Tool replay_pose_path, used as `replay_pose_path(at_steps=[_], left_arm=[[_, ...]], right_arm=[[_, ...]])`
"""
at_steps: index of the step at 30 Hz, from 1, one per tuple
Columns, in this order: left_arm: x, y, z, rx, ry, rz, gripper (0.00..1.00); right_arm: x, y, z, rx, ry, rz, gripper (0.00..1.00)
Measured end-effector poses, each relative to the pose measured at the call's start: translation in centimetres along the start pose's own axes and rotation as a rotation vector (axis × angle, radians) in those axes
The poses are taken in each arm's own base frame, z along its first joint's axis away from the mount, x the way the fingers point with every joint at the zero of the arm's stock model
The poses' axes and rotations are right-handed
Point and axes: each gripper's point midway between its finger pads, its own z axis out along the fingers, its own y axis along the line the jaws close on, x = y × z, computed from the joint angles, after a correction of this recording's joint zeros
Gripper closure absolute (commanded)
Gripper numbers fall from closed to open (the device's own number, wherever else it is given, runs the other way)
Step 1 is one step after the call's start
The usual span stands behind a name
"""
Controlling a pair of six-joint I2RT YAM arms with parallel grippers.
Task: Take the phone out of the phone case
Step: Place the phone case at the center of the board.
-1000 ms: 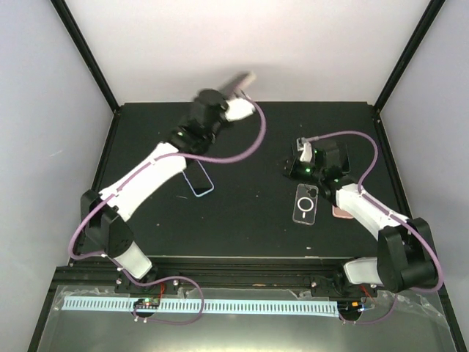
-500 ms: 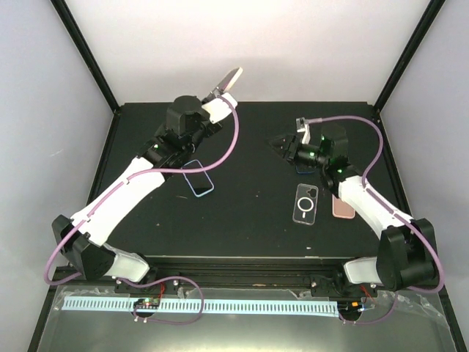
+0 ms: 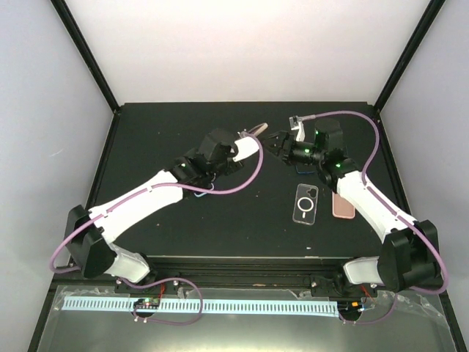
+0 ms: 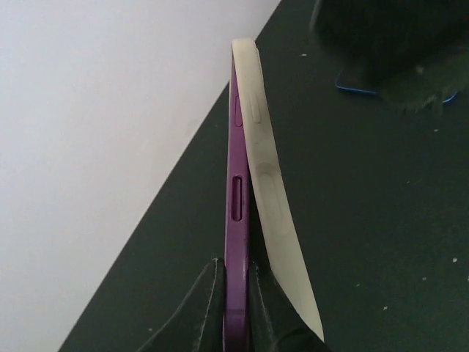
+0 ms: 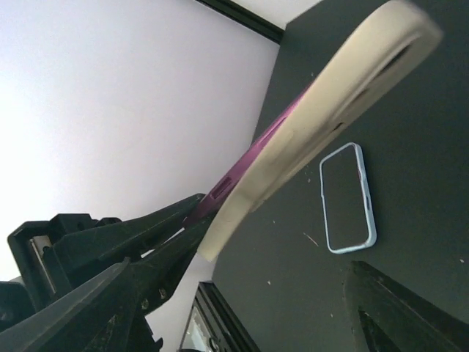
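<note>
Left claw (image 4: pixel 234 308), clamped on the purple phone (image 4: pixel 236 198), has swung it from the tabletop's (image 3: pixel 242 227) far edge toward centre, cream case (image 4: pixel 267 183) half-peeled, right claw (image 3: pixel 276 144) spread apart beside it, probably not touching yet, so the strip comes next.

White-shelled arms (image 3: pixel 146 194), black joints (image 3: pixel 214 144) and fingers (image 4: pixel 198 315), purple cables (image 3: pixel 344 133), green lights (image 3: pixel 303 152)

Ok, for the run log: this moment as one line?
left hand: shut on purple phone | beige case: partly peeled off phone | right hand: open, close to case
</note>
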Motion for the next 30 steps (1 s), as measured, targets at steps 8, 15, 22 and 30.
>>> replay_pose_path(at_steps=[8, 15, 22, 30], left_arm=[[0.8, -2.5, 2.5, 0.018, 0.061, -0.068, 0.99], [1.7, -3.8, 4.7, 0.021, 0.111, -0.195, 0.99], [2.3, -4.9, 6.1, 0.022, 0.128, -0.31, 0.99], [2.5, -5.7, 7.4, 0.023, 0.112, -0.383, 0.98]], right_arm=[[2.0, -1.5, 0.8, 0.071, 0.041, -0.013, 0.31], [3.4, -5.8, 1.1, 0.19, 0.057, 0.013, 0.36], [3.3, -9.0, 1.8, 0.263, 0.055, 0.055, 0.37], [3.6, -11.7, 3.0, 0.295, 0.072, 0.133, 0.35]])
